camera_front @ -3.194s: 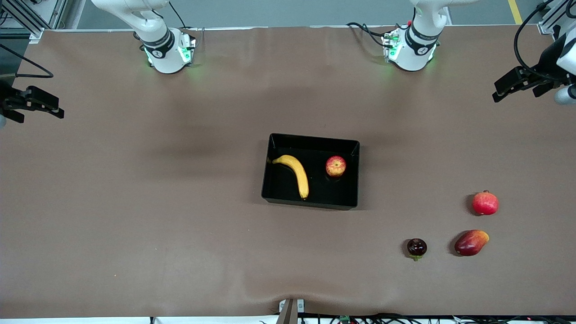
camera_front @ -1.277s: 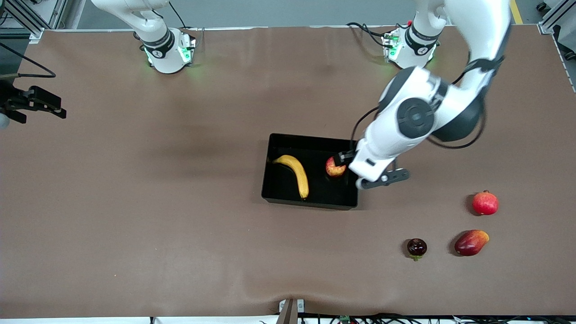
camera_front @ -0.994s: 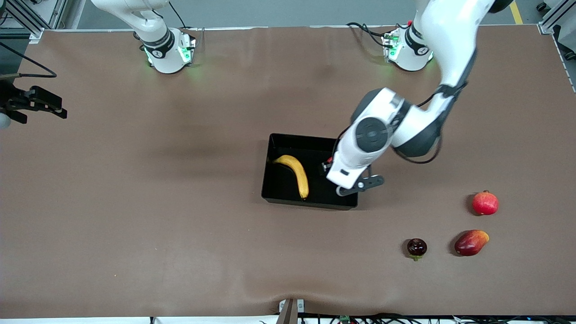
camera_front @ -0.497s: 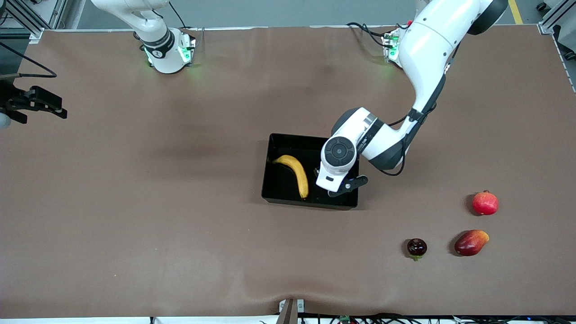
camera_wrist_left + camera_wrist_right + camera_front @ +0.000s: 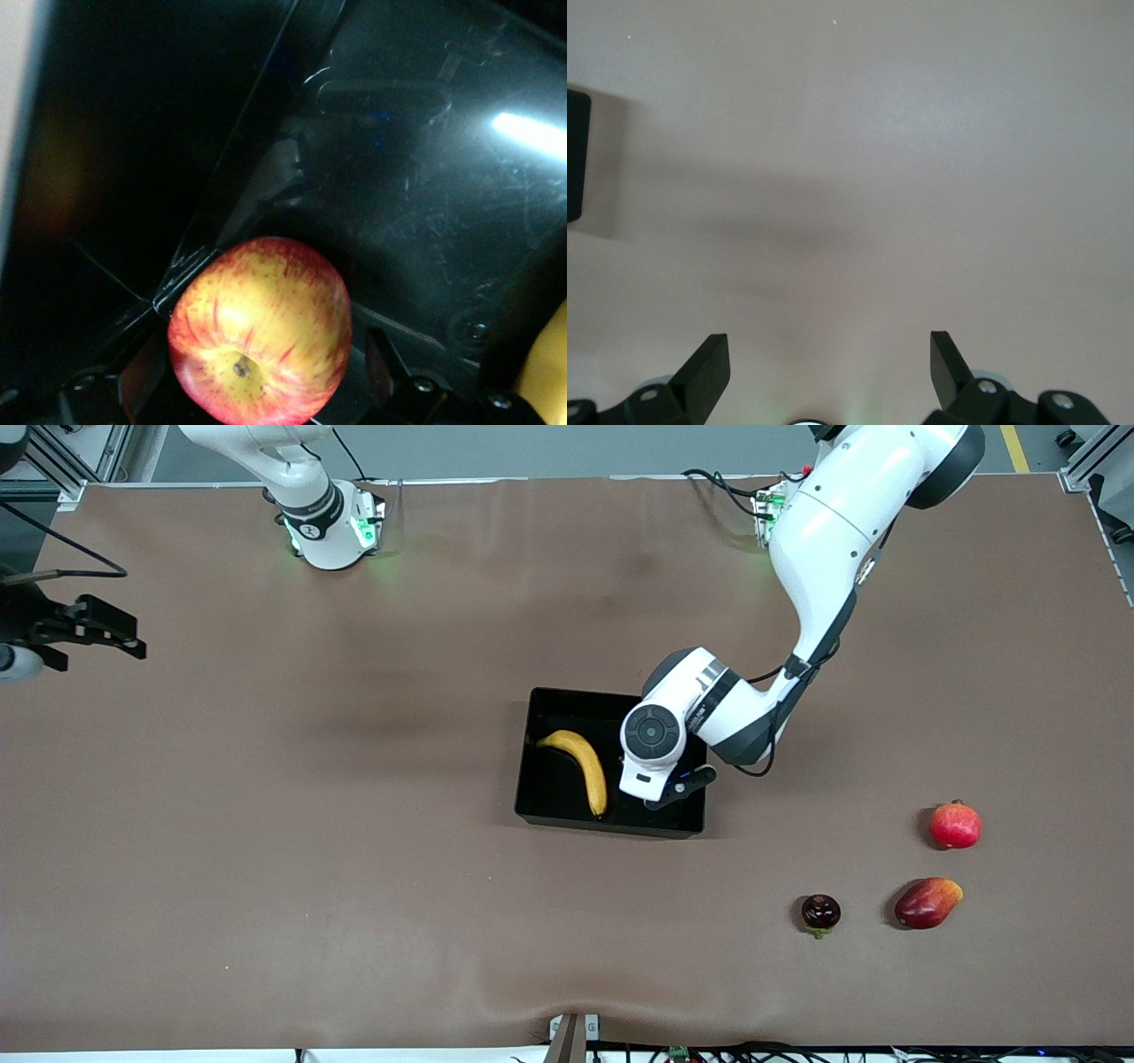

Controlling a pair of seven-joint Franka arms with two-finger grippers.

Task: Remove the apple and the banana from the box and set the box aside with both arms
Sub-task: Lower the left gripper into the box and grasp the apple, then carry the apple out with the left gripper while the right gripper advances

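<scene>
A brown table [image 5: 266, 824] fills almost the whole frame. Grey floor [image 5: 576, 447] shows along the top edge. Metal frame bars [image 5: 53, 460] stand at the upper left.

Layout of the desk, front view.
The box [image 5: 611, 822] sits mid-desk [image 5: 354, 868], holding the banana [image 5: 580, 766] toward the right arm's end and the apple [image 5: 260, 329] toward the left arm's end, under the left pincer [image 5: 257, 372]. At 4 o'clock from the box lie three fruits: the crowned fruit [image 5: 956, 825] farthest from the camera, the mango [image 5: 927, 903] nearer, the dark fruit [image 5: 820, 912] beside the mango. The right pincer [image 5: 830, 363] waits over bare desk at the right arm's end.
</scene>
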